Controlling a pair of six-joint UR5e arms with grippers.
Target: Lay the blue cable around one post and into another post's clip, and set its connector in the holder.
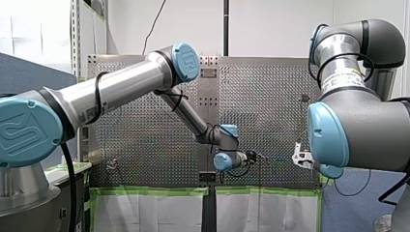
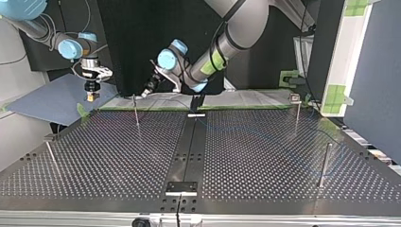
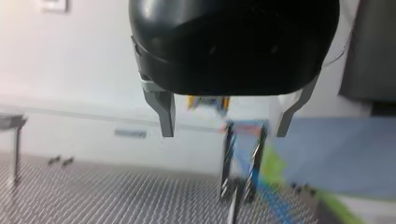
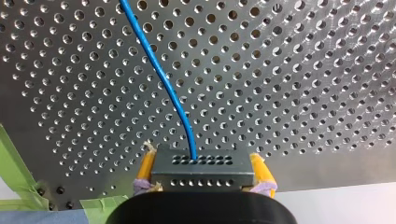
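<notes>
In the right wrist view my right gripper (image 4: 202, 161) is shut with its yellow pads (image 4: 146, 168) on a dark perforated connector block (image 4: 203, 172). The blue cable (image 4: 156, 70) runs out of the block and away over the perforated table. In the top view my right gripper (image 2: 92, 94) hangs beyond the table's far left corner. My left gripper (image 3: 226, 123) stands open, nothing between its metal fingers (image 3: 164, 114). A slim post (image 3: 243, 163) stands just ahead of it, with the cable (image 3: 275, 207) at its top. The top view shows my left gripper (image 2: 146, 90) close above that post (image 2: 135, 109).
More posts stand on the table (image 2: 265, 161): one at the far right (image 2: 297, 113), one at the near right (image 2: 324, 165), one at the near left (image 2: 52, 158). A small bracket (image 2: 196, 115) sits at the far middle, another (image 2: 181, 187) at the near edge. A blue sheet (image 2: 52, 101) lies past the far left corner.
</notes>
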